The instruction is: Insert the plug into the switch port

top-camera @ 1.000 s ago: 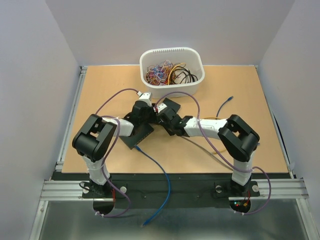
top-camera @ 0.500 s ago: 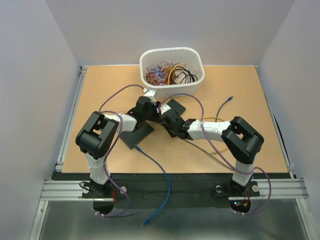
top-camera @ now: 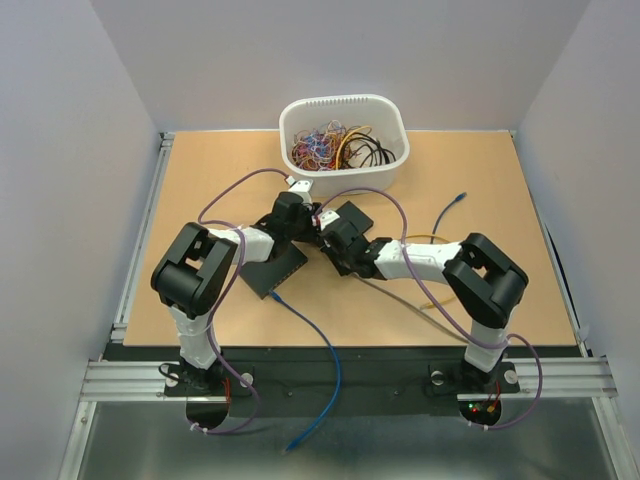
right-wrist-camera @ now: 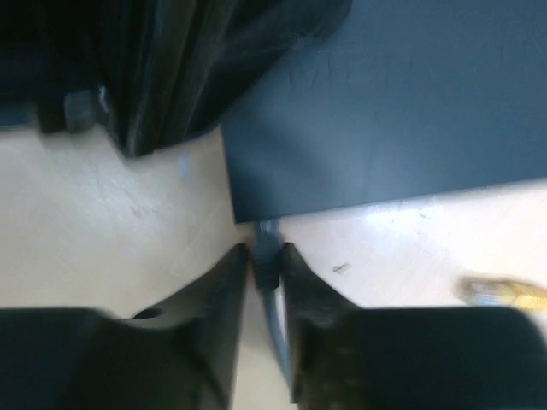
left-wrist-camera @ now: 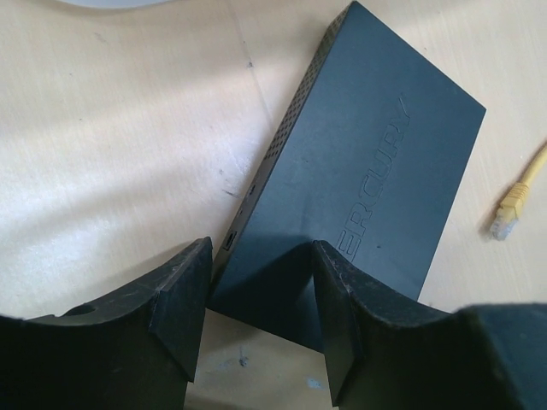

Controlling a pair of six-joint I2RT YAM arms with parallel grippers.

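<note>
- The right jaws are opening around the plug (right-wrist-camera: 267, 248), a grey-blue connector.
- The plug's tip meets the near edge of the black switch (right-wrist-camera: 402, 111), close to one corner. The blurred wrist view does not show whether it sits in a port.
- The left jaws are closed on the switch. A corner of the switch shows between them.
- The switch lies flat on the desk (left-wrist-camera: 111, 154).
- A loose yellow plug (left-wrist-camera: 510, 209) lies on the desk beside the switch, apart from it.
- Seen from above, both arms meet at mid-desk, near a white basket (top-camera: 343, 101) of coloured cables.
- A second black box (top-camera: 272, 272) lies under the left arm. A blue cable (top-camera: 318, 345) runs from beside it over the near edge of the desk.
</note>
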